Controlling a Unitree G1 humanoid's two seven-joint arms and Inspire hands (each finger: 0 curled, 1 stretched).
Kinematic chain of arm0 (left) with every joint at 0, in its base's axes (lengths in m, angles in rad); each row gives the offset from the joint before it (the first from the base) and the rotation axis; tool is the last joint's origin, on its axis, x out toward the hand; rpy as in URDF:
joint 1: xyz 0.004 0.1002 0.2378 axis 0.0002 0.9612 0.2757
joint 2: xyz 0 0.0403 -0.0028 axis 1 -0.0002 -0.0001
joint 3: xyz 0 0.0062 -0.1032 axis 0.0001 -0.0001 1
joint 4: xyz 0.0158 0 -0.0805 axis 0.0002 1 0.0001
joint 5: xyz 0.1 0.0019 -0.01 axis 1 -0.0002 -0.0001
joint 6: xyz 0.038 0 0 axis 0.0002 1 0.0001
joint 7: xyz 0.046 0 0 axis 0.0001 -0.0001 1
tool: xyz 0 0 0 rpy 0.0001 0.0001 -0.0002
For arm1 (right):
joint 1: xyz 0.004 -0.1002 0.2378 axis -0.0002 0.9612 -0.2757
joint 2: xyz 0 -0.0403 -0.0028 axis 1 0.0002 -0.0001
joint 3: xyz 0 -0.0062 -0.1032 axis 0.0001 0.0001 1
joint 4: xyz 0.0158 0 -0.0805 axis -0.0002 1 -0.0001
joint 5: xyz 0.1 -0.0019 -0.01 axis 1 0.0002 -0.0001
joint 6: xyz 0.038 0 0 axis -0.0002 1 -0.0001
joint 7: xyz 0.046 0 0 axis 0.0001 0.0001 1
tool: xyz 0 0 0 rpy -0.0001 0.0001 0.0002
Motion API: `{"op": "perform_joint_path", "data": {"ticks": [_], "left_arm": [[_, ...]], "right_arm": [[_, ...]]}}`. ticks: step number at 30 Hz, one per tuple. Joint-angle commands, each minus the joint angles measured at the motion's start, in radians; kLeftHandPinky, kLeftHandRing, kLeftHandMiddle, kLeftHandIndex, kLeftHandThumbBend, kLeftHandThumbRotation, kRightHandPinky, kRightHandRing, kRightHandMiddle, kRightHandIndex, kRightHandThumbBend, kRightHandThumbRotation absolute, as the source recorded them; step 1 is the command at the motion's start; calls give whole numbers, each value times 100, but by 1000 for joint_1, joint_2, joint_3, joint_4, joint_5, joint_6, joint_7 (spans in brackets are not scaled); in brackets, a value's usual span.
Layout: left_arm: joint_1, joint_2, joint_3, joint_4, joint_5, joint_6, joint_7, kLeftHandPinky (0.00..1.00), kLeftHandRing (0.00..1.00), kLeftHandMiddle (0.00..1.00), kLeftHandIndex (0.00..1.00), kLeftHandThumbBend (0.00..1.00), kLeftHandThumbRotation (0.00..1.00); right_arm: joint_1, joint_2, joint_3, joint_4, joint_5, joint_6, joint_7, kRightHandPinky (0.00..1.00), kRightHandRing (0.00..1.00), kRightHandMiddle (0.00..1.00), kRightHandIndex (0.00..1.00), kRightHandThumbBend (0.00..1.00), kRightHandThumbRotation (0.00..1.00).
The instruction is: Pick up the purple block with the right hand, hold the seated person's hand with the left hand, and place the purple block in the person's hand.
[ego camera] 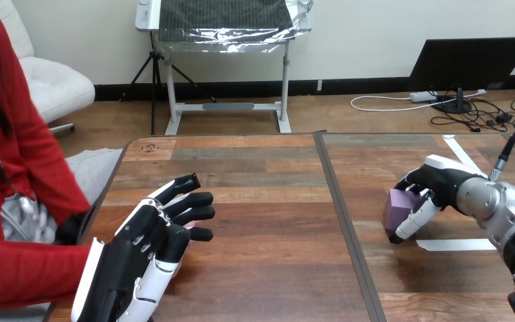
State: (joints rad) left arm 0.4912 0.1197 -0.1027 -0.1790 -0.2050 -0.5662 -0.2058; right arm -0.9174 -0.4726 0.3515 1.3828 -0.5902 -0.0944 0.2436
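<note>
Purple block (397,203) in right robot hand (437,182), tape (456,245)

Head view. The robot's left hand (137,258) lies over the person's hand (188,231) at the near left of the wooden table (268,201). Only slivers of the person's hand show beneath it, at the end of a red sleeve (20,272). At the right, well apart, the right hand (429,191) curls its fingers round the purple block (398,203), near a strip of white tape (454,245).
</note>
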Motion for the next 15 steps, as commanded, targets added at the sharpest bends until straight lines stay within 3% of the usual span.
{"op": "perform_joint_path", "data": {"ticks": [1,15], "left_arm": [[-28,-26,5,-30,-10,-8,1,62,72,74,77,70,72],[-31,-29,9,-25,-6,-18,5,61,72,73,76,70,72]], "right_arm": [[-11,2,-18,-13,20,-20,-28,76,78,81,80,78,0],[-1,6,-19,-12,18,-49,-42,67,69,73,74,73,0]]}}
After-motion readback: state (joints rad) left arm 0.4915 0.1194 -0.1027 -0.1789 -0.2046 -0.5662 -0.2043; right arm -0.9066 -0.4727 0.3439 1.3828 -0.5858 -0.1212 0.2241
